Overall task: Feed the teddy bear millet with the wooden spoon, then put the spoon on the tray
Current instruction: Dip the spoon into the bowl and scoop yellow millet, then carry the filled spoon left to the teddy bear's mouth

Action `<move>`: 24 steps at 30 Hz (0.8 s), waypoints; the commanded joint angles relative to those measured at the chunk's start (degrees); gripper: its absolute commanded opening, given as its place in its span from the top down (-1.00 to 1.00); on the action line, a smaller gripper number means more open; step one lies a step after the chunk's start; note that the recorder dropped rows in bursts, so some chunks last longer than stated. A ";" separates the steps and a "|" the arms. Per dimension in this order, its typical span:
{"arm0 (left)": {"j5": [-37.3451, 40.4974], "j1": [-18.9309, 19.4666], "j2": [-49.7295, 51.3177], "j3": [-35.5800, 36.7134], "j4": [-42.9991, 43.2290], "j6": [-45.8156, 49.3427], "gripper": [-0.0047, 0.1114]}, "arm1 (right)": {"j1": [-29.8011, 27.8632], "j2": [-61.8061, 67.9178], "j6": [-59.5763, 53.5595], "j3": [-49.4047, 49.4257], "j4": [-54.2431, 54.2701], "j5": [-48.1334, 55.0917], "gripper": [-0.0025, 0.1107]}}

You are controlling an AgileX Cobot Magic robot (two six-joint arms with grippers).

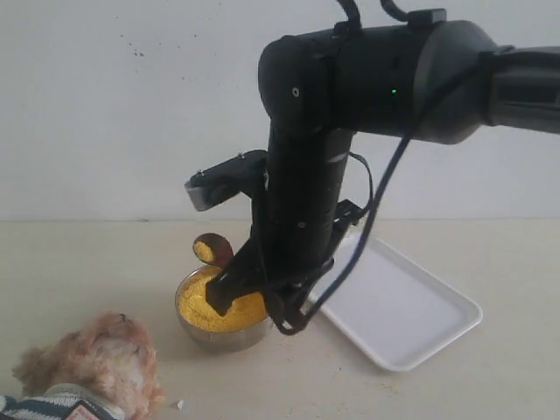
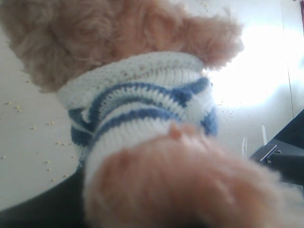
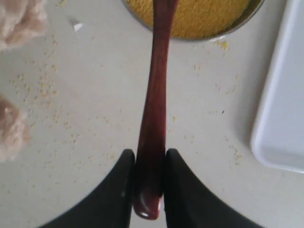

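The teddy bear (image 1: 96, 363) sits at the front left, its striped shirt (image 2: 142, 99) filling the left wrist view. My left gripper (image 2: 156, 213) is buried in its fur, one limb packed between the jaws; the fingertips are hidden. My right gripper (image 3: 149, 159) is shut on the handle end of the wooden spoon (image 3: 154, 95). The spoon's oval bowl (image 1: 210, 249) hangs just above the far-left rim of the steel bowl (image 1: 219, 337), carrying some yellow grains. Millet (image 1: 219, 308) heaps the steel bowl. The white tray (image 1: 411, 315) lies to the right of it with nothing on it.
The right arm's bulky black body (image 1: 302, 210) and its cable stand over the bowl and the tray's far-left side. Stray grains (image 3: 47, 95) dot the beige tabletop between bear and bowl. A white wall closes the back.
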 commanded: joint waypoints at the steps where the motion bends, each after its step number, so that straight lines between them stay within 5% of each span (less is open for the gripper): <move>1: 0.89 0.19 0.06 0.11 -1.14 0.36 0.85 | -0.10 -5.87 -1.20 8.17 0.29 0.34 0.96; 8: 0.89 0.19 0.06 0.11 -1.14 0.36 0.85 | -0.75 -16.67 -4.26 22.91 4.99 0.34 0.96; 15: 0.89 0.19 0.06 0.11 -1.14 0.36 0.85 | -0.73 -21.72 -10.07 27.50 15.95 0.34 0.96; 18: 0.89 0.19 0.06 0.11 -1.04 0.36 0.85 | -0.73 -22.51 -7.43 27.81 12.86 0.34 0.96; 24: 0.89 0.19 0.06 0.11 -1.04 0.36 0.85 | 6.33 -23.15 -7.65 27.68 11.55 0.34 0.96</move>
